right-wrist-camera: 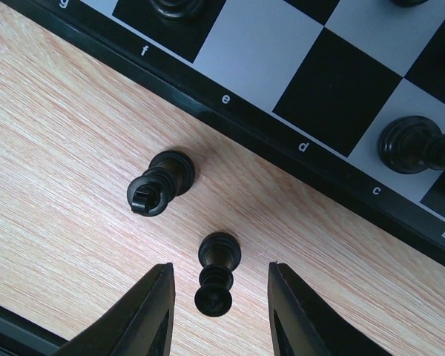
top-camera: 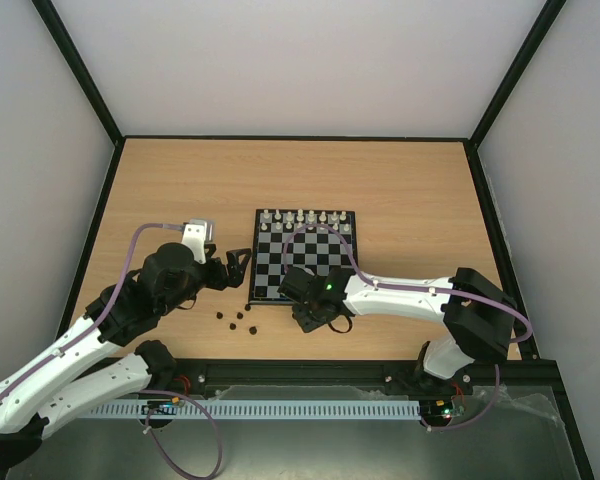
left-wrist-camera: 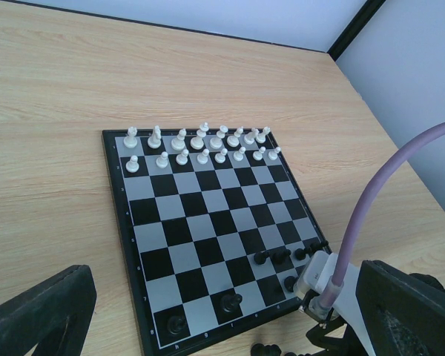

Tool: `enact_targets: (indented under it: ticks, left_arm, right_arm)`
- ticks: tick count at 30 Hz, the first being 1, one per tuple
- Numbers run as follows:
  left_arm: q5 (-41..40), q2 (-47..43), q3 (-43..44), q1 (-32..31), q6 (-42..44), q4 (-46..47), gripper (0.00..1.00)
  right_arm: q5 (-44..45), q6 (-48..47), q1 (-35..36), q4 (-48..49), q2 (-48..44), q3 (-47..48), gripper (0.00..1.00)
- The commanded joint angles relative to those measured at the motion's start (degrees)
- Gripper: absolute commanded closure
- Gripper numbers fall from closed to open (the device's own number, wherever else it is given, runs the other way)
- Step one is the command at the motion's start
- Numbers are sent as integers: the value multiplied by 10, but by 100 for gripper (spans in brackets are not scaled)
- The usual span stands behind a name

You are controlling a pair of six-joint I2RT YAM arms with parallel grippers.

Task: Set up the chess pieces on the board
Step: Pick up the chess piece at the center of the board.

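Checking in from the remote desk. The wooden table (top-camera: 180, 180) fills most of the overhead view. The board (left-wrist-camera: 196, 226) lies flat on it, just ahead of the right gripper (right-wrist-camera: 219, 268) and off to the right of the left gripper (top-camera: 234, 268).

What the board's holding: the white pieces (left-wrist-camera: 200, 144) fill the two rows farthest from both grippers. Six or so black chess pieces (left-wrist-camera: 280, 256) stand in the rows nearest the right gripper, mostly bunched at the end it's parked beside.

The left gripper is released, its fingers (left-wrist-camera: 37, 315) spread wide with nothing between them.

The right gripper hangs over bare table just off the board's lettered edge. Its jaws are apart, straddling one black piece (right-wrist-camera: 216, 285), and I can see wood on both sides, so nothing is clamped. That piece is upright.

A second black piece (right-wrist-camera: 161, 184) sits just beyond the left fingertip, between the gripper and the border. A few more loose black pieces (top-camera: 235, 322) are scattered on the table between the two grippers.
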Motion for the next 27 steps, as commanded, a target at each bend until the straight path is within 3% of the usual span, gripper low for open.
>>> enact_targets:
  ticks: [1, 21, 27]
  left_arm:
    - [-5, -2, -3, 4, 3, 5, 1]
    - [-4, 0, -4, 4, 3, 5, 1]
    - [-5, 0, -3, 4, 3, 5, 1]
  right_arm:
    - [5, -8, 4, -35, 8, 16, 64]
    - [16, -11, 13, -44, 46, 36, 64]
    - [38, 0, 14, -49, 18, 42, 54]
